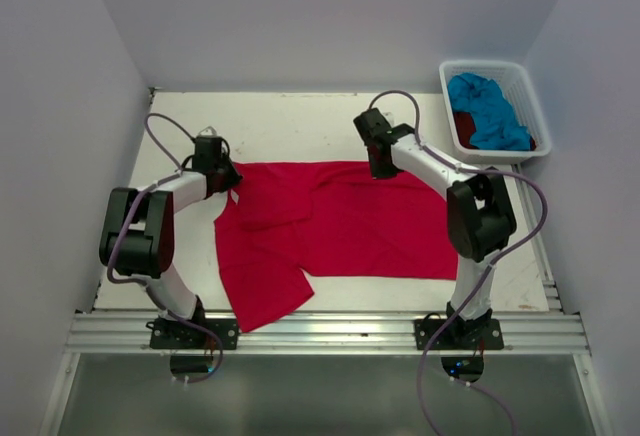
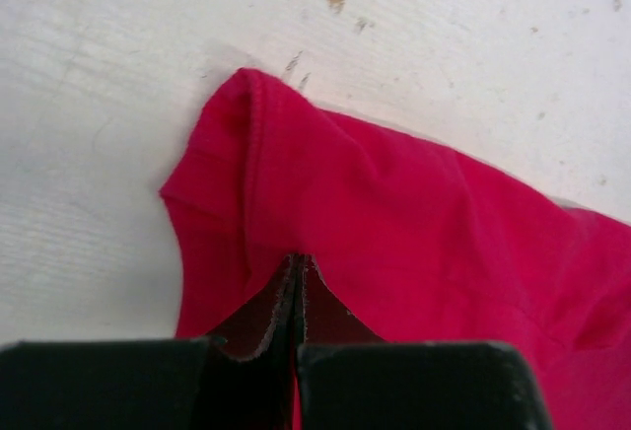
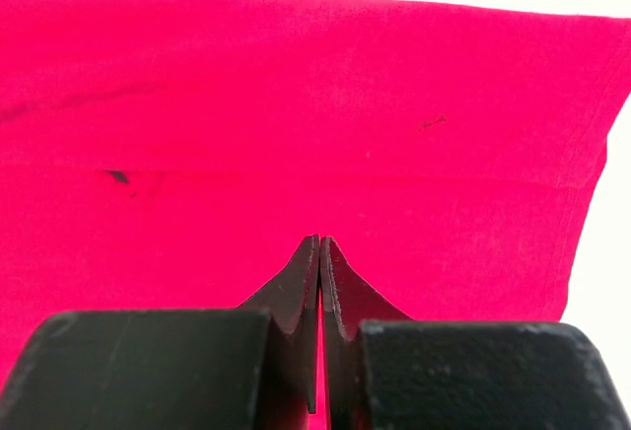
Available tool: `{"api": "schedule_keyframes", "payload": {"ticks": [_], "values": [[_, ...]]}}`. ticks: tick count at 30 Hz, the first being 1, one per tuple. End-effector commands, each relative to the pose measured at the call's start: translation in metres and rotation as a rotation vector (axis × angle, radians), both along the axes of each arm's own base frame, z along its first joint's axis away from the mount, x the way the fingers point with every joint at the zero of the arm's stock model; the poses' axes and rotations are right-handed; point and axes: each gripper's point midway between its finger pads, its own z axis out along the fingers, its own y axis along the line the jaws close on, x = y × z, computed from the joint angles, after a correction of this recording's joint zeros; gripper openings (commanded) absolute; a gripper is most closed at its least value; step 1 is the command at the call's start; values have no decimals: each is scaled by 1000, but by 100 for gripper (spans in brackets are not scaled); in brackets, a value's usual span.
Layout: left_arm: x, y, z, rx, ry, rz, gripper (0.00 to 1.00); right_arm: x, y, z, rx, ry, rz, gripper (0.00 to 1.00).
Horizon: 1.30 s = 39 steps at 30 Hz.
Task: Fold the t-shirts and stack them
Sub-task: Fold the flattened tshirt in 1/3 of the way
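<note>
**Red-pink t-shirt** (image 1: 345,221): lying spread on the desk (image 1: 290,121), beneath both end effectors. The left end effector (image 2: 299,264), jaws together, is over the cloth beside a hemmed corner. The right end effector (image 3: 318,245), jaws together, is hovering over flat cloth short of the hem ahead of it, gripping none.

I am judging that both should be moving to grasp the cloth.

Only the overhead view is showing the turquoise t-shirt (image 1: 490,111) and dark red t-shirt (image 1: 462,128) in the basket (image 1: 482,63), beyond the right end effector. Only the wrist views are showing the jaws up close.
</note>
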Motion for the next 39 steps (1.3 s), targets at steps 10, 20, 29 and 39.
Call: {"api": "schedule_keyframes", "payload": {"ticks": [10, 20, 29, 39], "values": [[-10, 14, -6, 75, 21, 35, 0, 7, -7, 8, 24, -45, -44, 0], [-6, 0, 97, 25, -366, -44, 0, 7, -7, 7, 28, -38, -43, 0], [2, -68, 28, -213, -155, -353, 0, 9, -2, 10, 53, -31, -38, 0], [1, -25, -16, -29, 27, -168, 0, 4, -7, 5, 37, -27, -42, 0]]}}
